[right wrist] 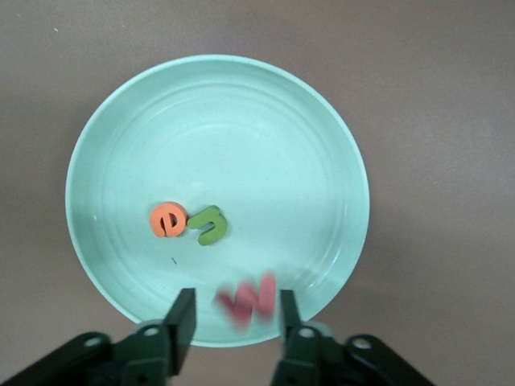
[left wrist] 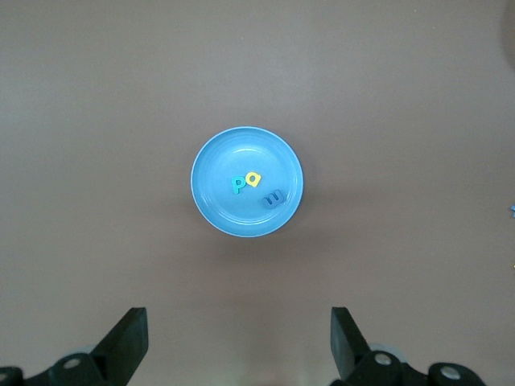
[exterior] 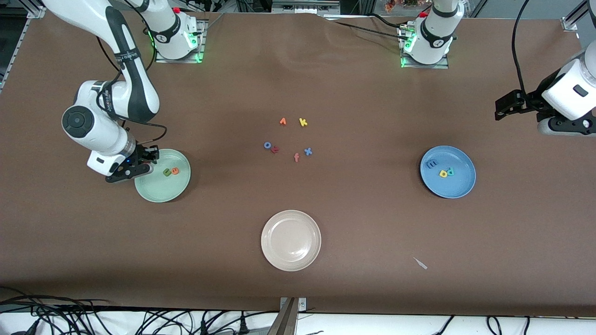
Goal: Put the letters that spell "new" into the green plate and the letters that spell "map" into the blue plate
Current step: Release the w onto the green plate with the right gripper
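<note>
1. The salmon-red w (right wrist: 248, 299) shows blurred between the parted fingers of my right gripper (right wrist: 236, 299), with a gap on one side. It is over the pale green plate (exterior: 158, 195) at its upper left edge in the front view.
2. The orange e (exterior: 175, 170) and green n (exterior: 166, 172) lie touching in that plate, toward three o'clock.
3. The blue m (exterior: 431, 164), yellow a (exterior: 443, 173) and teal p (exterior: 450, 171) lie in the blue plate (exterior: 461, 190).
4. My left gripper (left wrist: 237, 350) waits spread wide, high above the table.

High front camera faces the robots; wrist cameras look down on plates.
</note>
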{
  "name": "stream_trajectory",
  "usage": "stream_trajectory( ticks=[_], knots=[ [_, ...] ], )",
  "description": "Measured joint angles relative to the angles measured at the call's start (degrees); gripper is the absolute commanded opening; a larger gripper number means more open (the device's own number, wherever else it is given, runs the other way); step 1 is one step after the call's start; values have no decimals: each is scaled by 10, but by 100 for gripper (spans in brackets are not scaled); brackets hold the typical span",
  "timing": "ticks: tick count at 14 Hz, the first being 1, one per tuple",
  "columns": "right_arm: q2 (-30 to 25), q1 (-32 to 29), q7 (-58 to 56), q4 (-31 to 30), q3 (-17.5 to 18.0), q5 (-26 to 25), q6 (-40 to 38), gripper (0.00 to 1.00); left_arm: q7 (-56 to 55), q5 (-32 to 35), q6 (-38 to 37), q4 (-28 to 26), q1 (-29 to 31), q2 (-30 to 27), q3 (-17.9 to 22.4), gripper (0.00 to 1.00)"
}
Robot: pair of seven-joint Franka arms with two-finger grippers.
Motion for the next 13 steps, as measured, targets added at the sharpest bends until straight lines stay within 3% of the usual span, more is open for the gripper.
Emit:
stream_trajectory(
  ticks=[1,8,13],
  knots=[
    [0,0,0,-1,0,0,3,98,0,0,0,0,0,0,0,100],
    [-15,3,65,17,2,1,2,99,0,0,0,0,0,0,0,100],
    [-49,7,107,83,4,1,-118,99,0,0,0,0,0,0,0,100]
  ],
)
